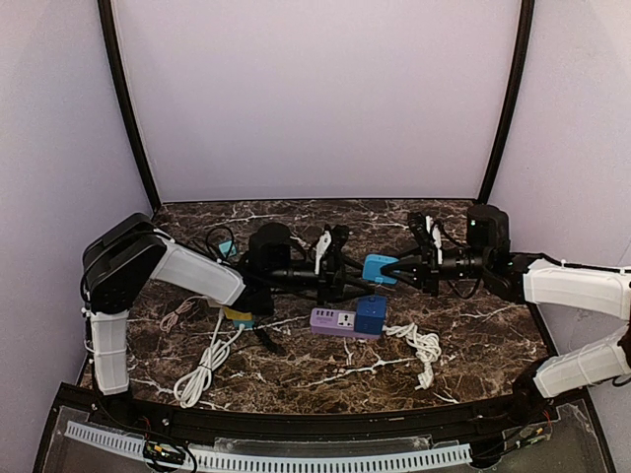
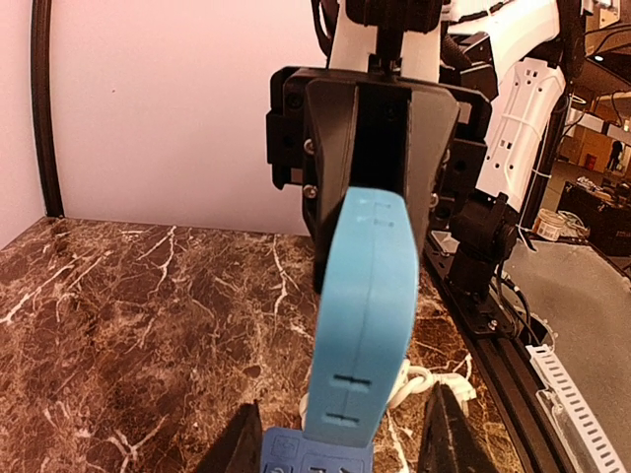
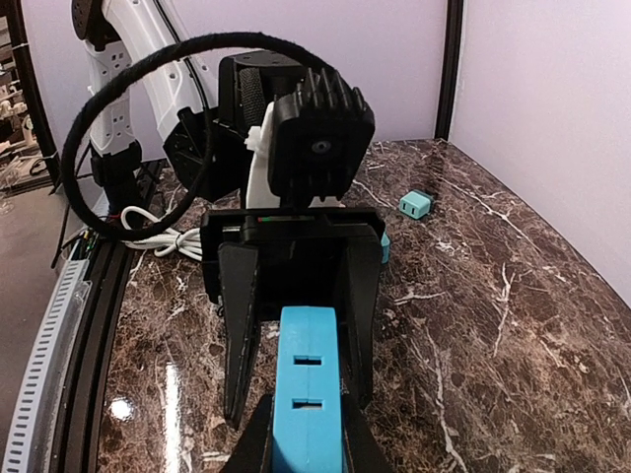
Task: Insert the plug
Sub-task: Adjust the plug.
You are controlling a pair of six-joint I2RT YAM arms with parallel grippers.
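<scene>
The blue plug (image 1: 380, 268) is in the air above the middle of the table (image 1: 473, 325), between the two arms and well above the marble. The right gripper (image 3: 306, 443) has it: its two fingers are closed tight on the broad sides of the plug body. The left gripper (image 2: 342, 443) faces it from the other side with its fingers partly open. They stand on both sides of the free end of the plug, and in the left wrist view I see a gap on each side, so I judge they do not touch it yet.

The purple power strip (image 1: 330, 319) lies on the table just in front of and below the plug, with a dark blue adapter (image 1: 372, 313) already sitting in its right end and a white cable (image 1: 424, 345) coiled beside it.

This looks to me like a handover, and the danger is in the timing — if the right fingers open before the left ones are firm, the plug drops onto the table. If the left fingers close off centre, they can twist the plug in the right grip, and then the pins will not meet the socket straight. I cannot see the pins in any view. Nothing holds the strip down, so a push at an angle may slide it instead of seating the plug.
</scene>
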